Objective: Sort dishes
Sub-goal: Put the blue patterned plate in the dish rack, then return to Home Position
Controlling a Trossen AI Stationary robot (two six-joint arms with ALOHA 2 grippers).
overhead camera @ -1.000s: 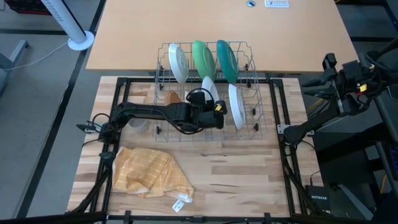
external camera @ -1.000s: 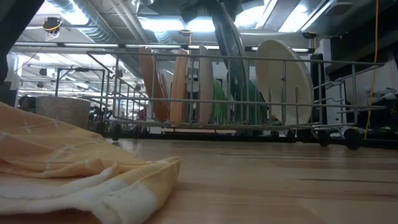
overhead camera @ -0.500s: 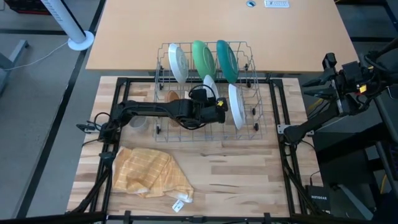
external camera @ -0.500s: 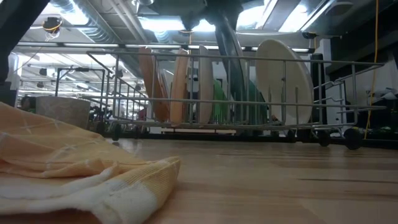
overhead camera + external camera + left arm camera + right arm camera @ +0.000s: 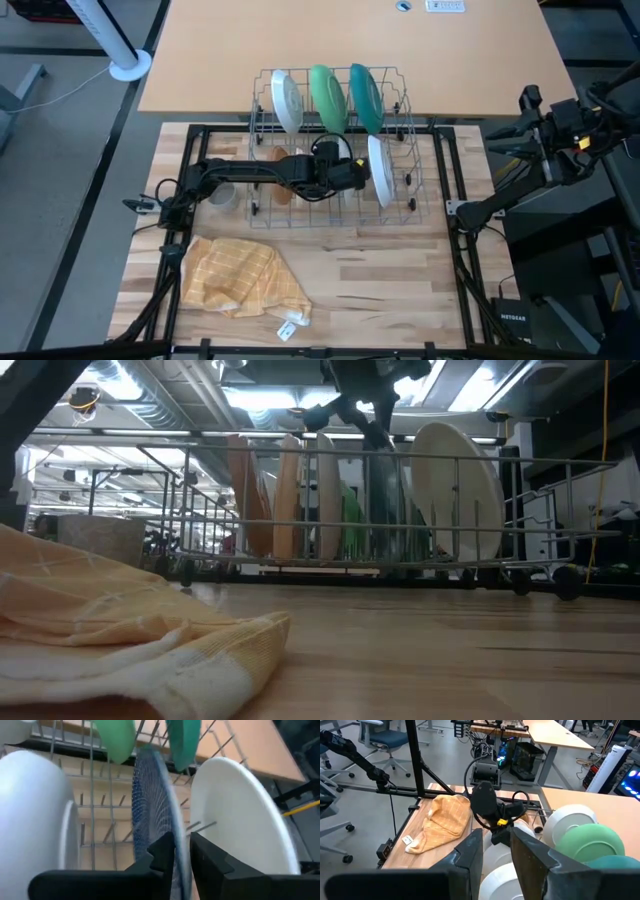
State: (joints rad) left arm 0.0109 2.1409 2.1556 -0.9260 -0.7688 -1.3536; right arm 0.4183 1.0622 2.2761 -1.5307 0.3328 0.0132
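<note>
A grey wire rack (image 5: 330,140) holds the dishes on edge: white (image 5: 287,100), green (image 5: 327,97) and teal (image 5: 365,97) plates in the far row, and a white plate (image 5: 378,170) in the near row. My left gripper (image 5: 182,852) reaches into the near row and is shut on a blue patterned plate (image 5: 150,810). That plate stands upright between two white dishes (image 5: 35,820) (image 5: 240,820). My right gripper (image 5: 497,855) waits open off the table's right side with nothing between its fingers. My left gripper pinches the blue plate's upper rim (image 5: 179,832) between its two fingers, one on each face. The fingers slant down from the table's left side. The plate (image 5: 382,500) stands upright in the rack, its lower part down among the wires.
A grey mug (image 5: 222,196) stands on the table left of the rack. A yellow checked cloth (image 5: 240,278) lies crumpled near the front left. Peach and brown dishes (image 5: 283,160) stand in the rack's left part. The wood in front of the rack is bare.
My left gripper has gone toward the table's far edge and down with the blue plate. The plate, tilted and partly in the rack before, has come more upright and sunk deeper into the rack between the white dishes.
</note>
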